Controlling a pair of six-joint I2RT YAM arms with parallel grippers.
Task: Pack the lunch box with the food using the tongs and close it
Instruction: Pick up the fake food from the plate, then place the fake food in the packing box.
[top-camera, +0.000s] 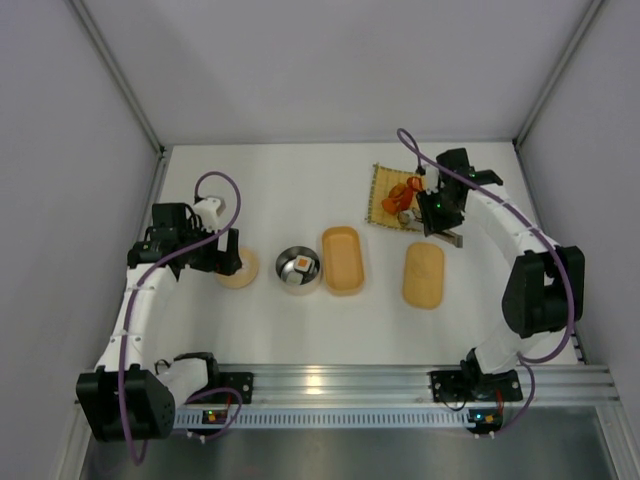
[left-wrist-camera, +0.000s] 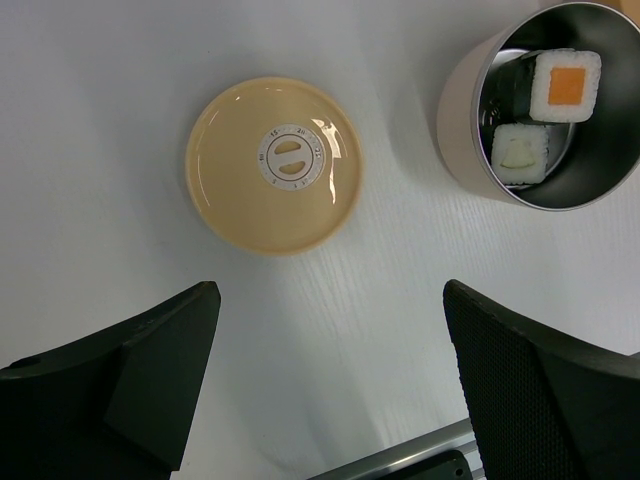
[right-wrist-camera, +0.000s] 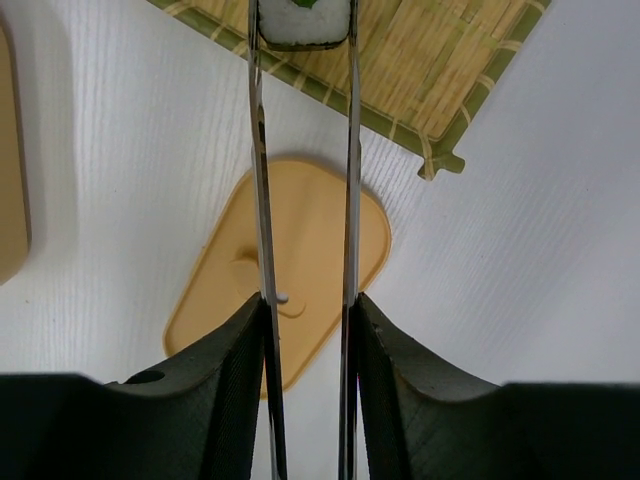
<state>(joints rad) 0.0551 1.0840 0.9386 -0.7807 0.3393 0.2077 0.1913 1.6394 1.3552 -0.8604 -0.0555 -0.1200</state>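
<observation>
The right pincer (right-wrist-camera: 305, 310) clamps the tongs (right-wrist-camera: 258, 200), whose tips pinch a sushi roll (right-wrist-camera: 300, 25) over the bamboo mat (right-wrist-camera: 440, 70) ahead. Beneath the tongs lies the oval lid (right-wrist-camera: 310, 230); the open lunch box (top-camera: 343, 260) sits farther left. The left pincer (left-wrist-camera: 330, 330) gapes wide above the worktop (left-wrist-camera: 100, 100), with a round lid (left-wrist-camera: 272, 165) and a steel bowl (left-wrist-camera: 465, 130) ahead.
</observation>
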